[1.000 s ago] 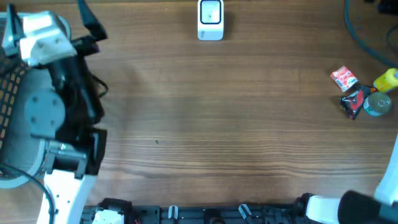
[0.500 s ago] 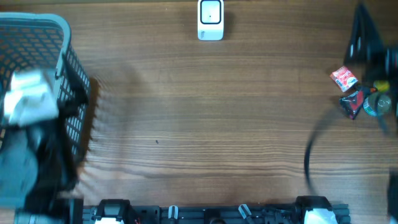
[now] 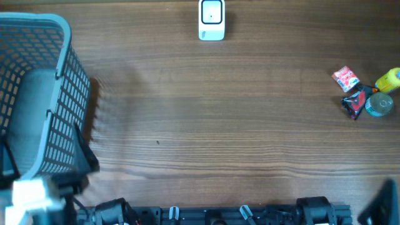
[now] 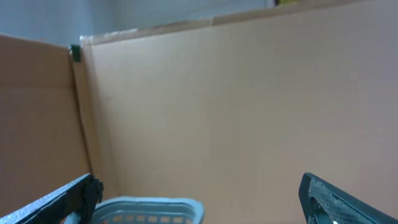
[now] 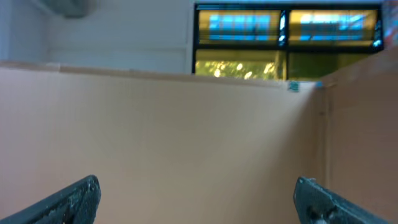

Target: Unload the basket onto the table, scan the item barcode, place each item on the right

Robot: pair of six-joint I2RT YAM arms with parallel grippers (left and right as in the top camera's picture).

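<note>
Lying at three o'clock on the bench (image 3: 219,125), the red packet (image 3: 345,78) looks light, soft and crinkly, so pinching one edge seems best. The scanner (image 3: 211,20) sits at twelve o'clock. The left hand (image 4: 198,190) and right hand (image 5: 196,190) are both wide open, holding nothing.

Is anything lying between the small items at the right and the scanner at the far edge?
Nothing visible does. Only open wooden table separates the red-and-white packet, the item nearest it, from the white scanner.
</note>
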